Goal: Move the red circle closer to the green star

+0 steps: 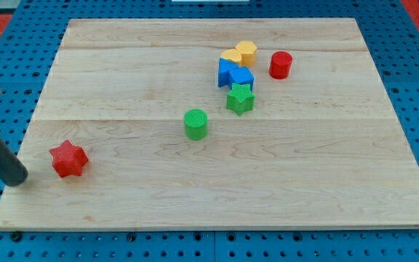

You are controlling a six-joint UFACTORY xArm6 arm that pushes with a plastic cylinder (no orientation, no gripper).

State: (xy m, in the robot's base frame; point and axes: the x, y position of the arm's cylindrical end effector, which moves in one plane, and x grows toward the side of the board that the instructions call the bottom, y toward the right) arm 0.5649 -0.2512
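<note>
The red circle [280, 65] is a short red cylinder at the view's upper right of the wooden board [209, 182]. The green star [240, 99] lies below and to the left of it, about a block's width away, touching a blue block [241, 77] above it. My tip [18, 178] is the end of the dark rod at the view's far left, near the board's left edge, just left of a red star [68, 159] and far from the red circle.
A green cylinder [196, 124] stands left of the green star. Another blue block [227, 70] and two yellow blocks [246, 51] [232, 56] cluster above the green star, left of the red circle.
</note>
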